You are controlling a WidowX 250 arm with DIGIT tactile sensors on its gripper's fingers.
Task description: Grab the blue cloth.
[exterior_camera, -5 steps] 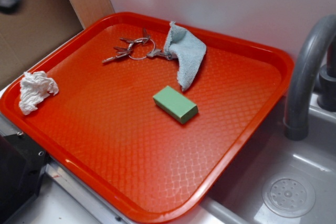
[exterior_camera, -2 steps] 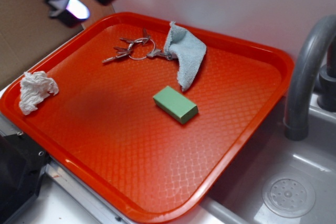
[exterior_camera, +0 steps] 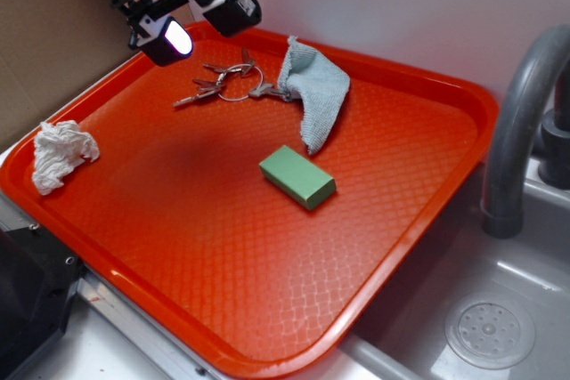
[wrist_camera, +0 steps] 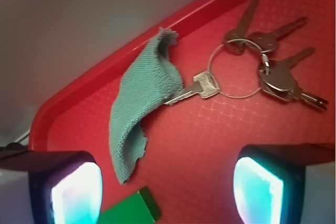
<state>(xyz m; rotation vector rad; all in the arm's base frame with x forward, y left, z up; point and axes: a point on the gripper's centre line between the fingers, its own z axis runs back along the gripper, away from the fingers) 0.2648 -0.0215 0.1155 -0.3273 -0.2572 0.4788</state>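
One gripper point(exterior_camera: 198, 27) has come fully into the upper left of the exterior frame, where earlier only a blur showed; its fingers point(wrist_camera: 261, 190) are spread apart, holding nothing. The blue cloth point(exterior_camera: 313, 92) lies unmoved at the tray's point(exterior_camera: 419, 220) far edge, draped over one key of the key ring point(wrist_camera: 257, 69), above the green block point(exterior_camera: 298, 177).

No readable txt, labels, brands or nos. anywhere on or around the red tray point(exterior_camera: 463, 104), incl. keys point(wrist_camera: 262, 61).
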